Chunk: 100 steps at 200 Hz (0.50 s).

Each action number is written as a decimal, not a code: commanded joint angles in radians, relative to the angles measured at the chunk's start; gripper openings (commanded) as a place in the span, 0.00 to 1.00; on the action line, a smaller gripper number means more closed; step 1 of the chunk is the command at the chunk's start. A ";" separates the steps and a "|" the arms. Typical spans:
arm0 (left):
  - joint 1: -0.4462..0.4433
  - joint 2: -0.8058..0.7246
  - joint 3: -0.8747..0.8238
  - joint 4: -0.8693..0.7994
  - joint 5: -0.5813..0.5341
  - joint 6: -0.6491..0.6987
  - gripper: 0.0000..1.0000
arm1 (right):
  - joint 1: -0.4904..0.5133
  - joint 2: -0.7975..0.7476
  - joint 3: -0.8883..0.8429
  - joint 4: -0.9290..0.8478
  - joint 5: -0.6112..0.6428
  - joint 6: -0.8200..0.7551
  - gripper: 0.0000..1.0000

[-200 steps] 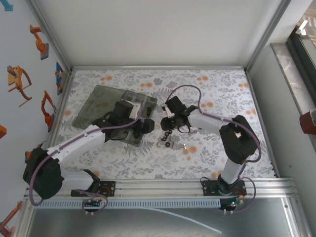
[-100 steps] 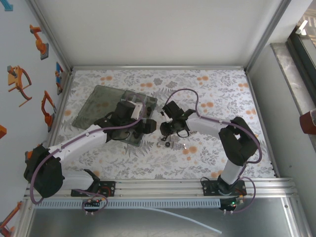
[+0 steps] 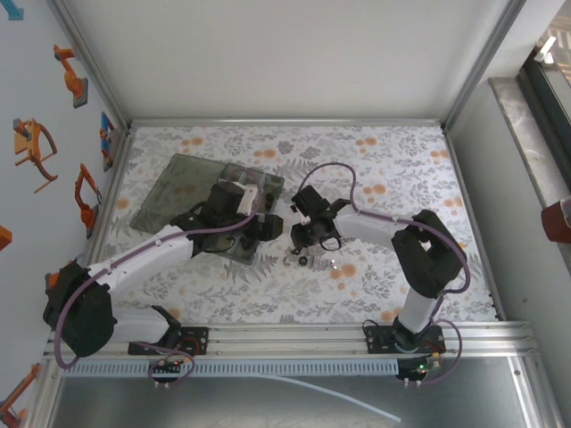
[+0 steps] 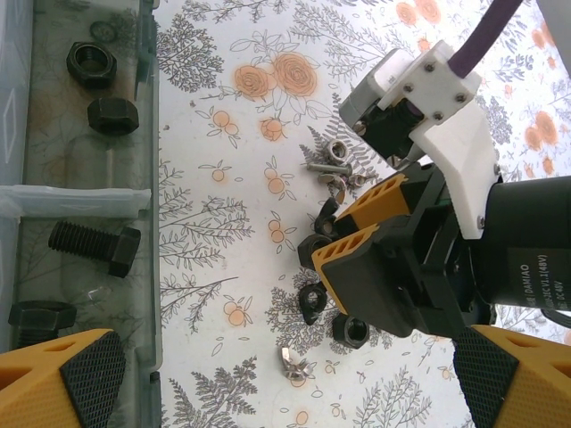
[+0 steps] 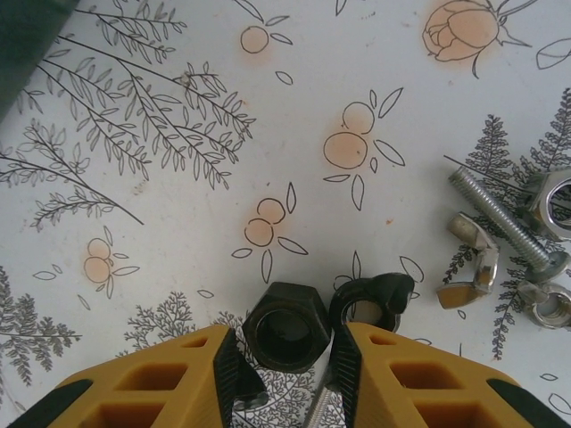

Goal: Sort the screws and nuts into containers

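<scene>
Fingers [image 5: 152,388] of the right gripper [image 5: 285,374]: part open and empty, coming down over a black hex piece [image 5: 287,337], low over the middle of the worktop [image 5: 178,223]. Screw head or nut: cannot tell.

Fingers [image 4: 62,383] of the left gripper [image 4: 285,392]: spread wide, holding nothing, hovering over the organizer box [image 4: 150,134] at its side facing the loose heap.

Organizer box: left of mid-worktop, its flat lid [image 3: 174,192] lying towards the far-left corner.

Sorted so far:
- two black nuts [image 4: 92,62] in one compartment
- two black screws [image 4: 94,248] in the next, beyond a pale divider [image 4: 76,201]

Unsorted, heaped mid-worktop just beside the box:
- a black ring nut [image 5: 370,299] touching the hex piece
- a silver screw [image 5: 504,223]
- a silver wing nut [image 5: 473,267]
- silver nuts [image 5: 553,201]
- several further black pieces

Judgement: the job is started, with more than half of it probably left. The hex piece needs gripping, then carrying to its compartment.
</scene>
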 commanded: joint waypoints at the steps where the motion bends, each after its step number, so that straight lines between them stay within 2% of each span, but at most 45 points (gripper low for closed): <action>1: -0.006 -0.002 0.026 0.014 0.008 0.004 0.97 | 0.015 0.023 0.032 -0.024 0.017 -0.008 0.34; 100: -0.005 0.010 0.033 0.025 0.014 0.006 0.97 | 0.027 0.064 0.080 -0.076 0.050 -0.028 0.34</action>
